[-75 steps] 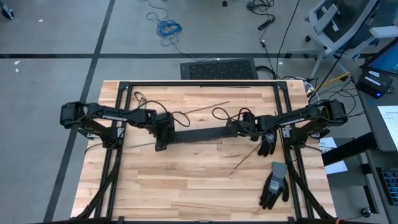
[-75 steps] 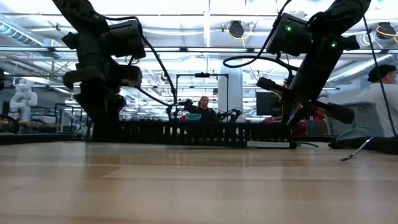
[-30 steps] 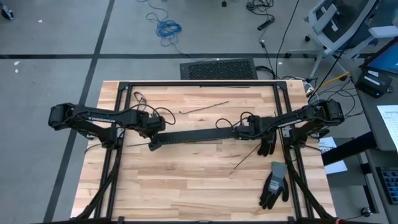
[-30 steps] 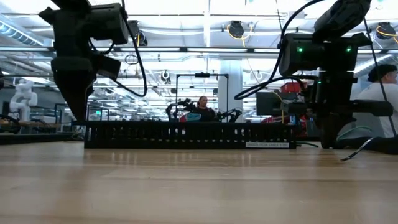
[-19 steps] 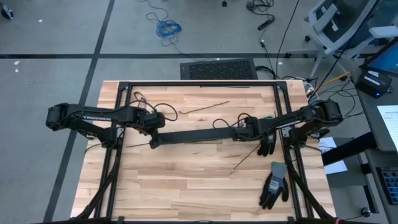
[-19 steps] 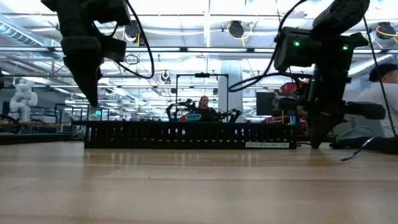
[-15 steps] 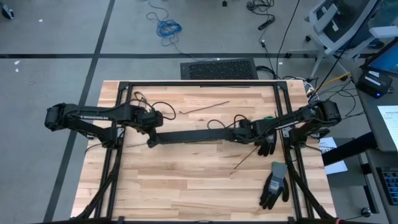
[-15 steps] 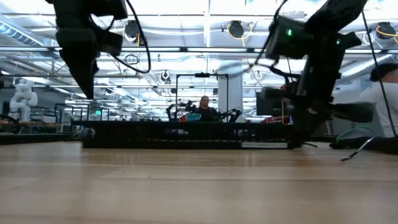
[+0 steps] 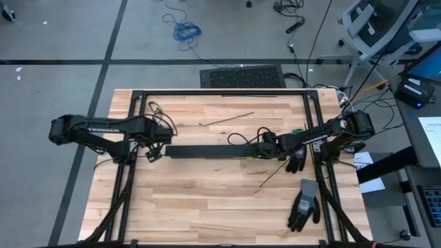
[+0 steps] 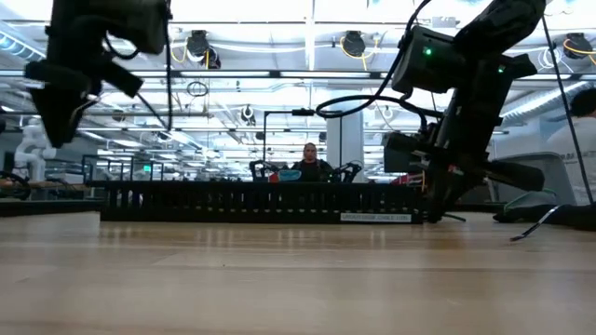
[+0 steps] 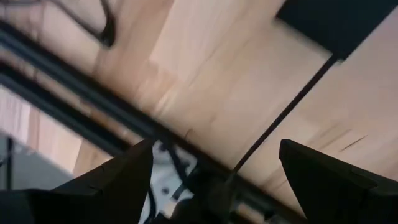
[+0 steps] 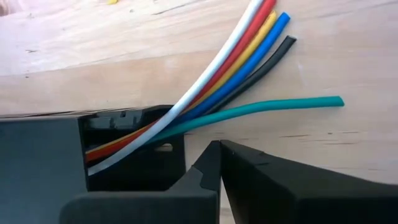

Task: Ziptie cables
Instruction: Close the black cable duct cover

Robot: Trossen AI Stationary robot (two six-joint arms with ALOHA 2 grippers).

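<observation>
Cables in slotted black duct, mid-desk.
Smooth coloured cables (image 12: 236, 56) fan from rigid duct (image 9: 213, 151) over planked wood desk (image 9: 207, 200), just beyond closed right gripper (image 12: 217, 163); left gripper (image 9: 153, 153) wide, empty.

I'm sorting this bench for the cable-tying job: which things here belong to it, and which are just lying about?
Job:
- cables, coming out of the black slotted cable duct
- loose zip-tie strips
- right gripper, shut, at the duct's end
- left gripper, open, empty

Lying about:
- work gloves
- coiled blue cord on the floor
</observation>
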